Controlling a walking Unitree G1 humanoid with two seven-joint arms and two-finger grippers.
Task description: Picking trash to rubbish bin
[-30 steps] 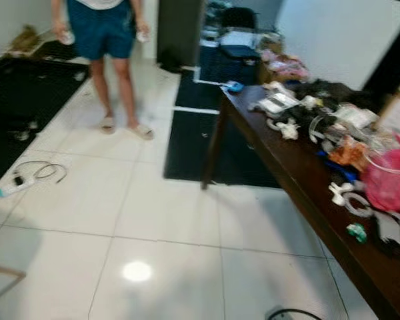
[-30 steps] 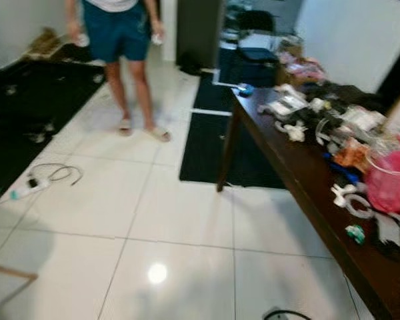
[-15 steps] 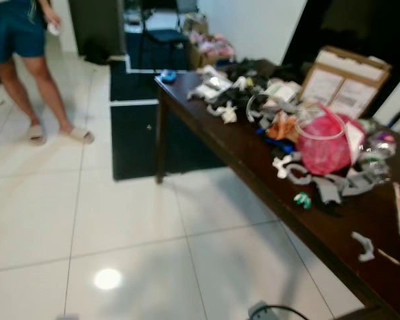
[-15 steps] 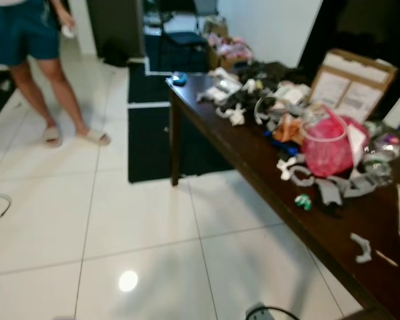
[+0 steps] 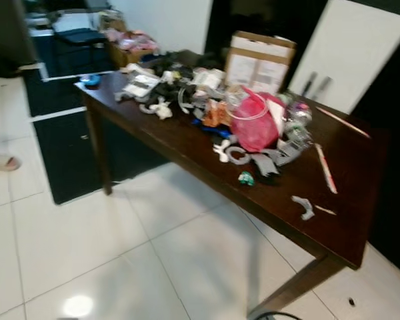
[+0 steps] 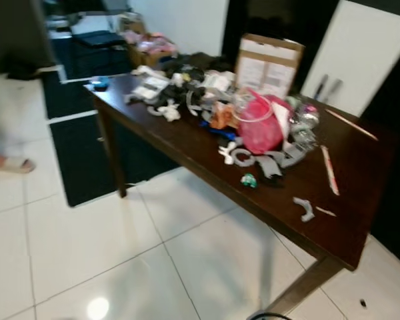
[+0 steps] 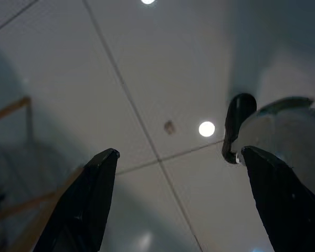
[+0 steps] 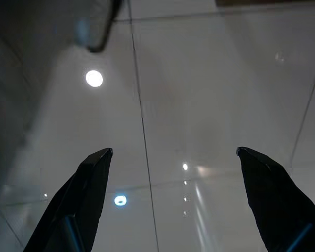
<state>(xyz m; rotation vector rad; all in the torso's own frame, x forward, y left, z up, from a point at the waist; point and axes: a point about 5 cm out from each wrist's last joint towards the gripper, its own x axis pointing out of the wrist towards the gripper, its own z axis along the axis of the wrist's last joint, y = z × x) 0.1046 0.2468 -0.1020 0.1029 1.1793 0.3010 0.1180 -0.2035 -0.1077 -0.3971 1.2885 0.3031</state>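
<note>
Trash (image 5: 243, 137) is heaped on the dark wooden table (image 5: 347, 227) around a pink bag (image 5: 255, 125), before a cardboard box (image 5: 259, 61) whose label is too blurred to read, while both sets of jaws are held spread above white floor tiles (image 7: 163, 68).

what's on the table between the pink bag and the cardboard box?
In the left eye view the stretch between pink bag and cardboard box is filled with clutter, not bare table.

Both eye views look down on the cluttered table (image 5: 187, 143) (same scene); wrist views face nearby floor tiles (image 8: 199, 94).
</note>
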